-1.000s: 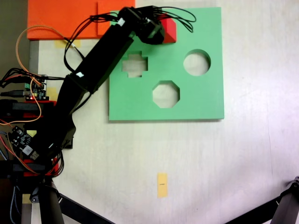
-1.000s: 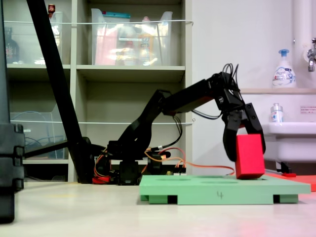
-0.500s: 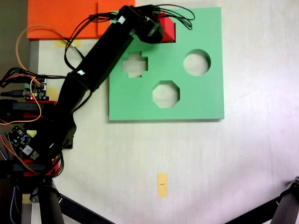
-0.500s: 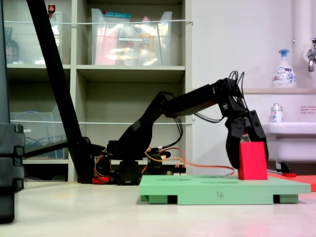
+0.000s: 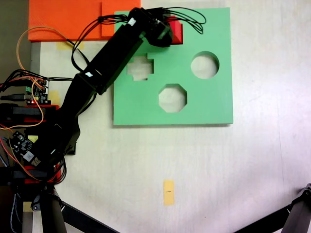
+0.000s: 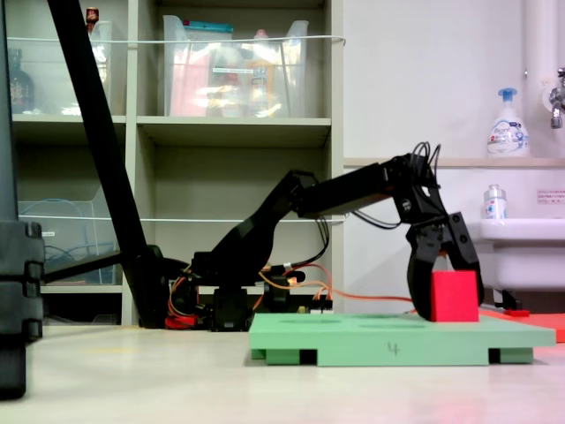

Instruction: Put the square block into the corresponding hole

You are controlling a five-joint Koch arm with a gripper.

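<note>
The red square block (image 5: 177, 32) sits near the far edge of the green foam board (image 5: 209, 104), left of the round cutout (image 5: 204, 65). My black wrist covers its left part. From the side, the square block (image 6: 455, 295) stands upright with its lower part sunk below the top of the board (image 6: 388, 336). My gripper (image 6: 448, 306) straddles it, one finger on each side, shut on it. The square hole is hidden under the block. The cross cutout (image 5: 140, 67) and the octagonal cutout (image 5: 172, 97) hold nothing.
Orange foam slabs (image 5: 68, 19) lie beyond the board's far left corner. Circuit boards and wires (image 5: 34, 92) sit by my arm's base at the left. A yellow tape strip (image 5: 168, 192) marks the table. Shelves (image 6: 221, 132) and a sink (image 6: 516, 252) stand behind.
The gripper has gone down with the red block. The block hung tilted over the board, then straightened and sank partway into the board.
</note>
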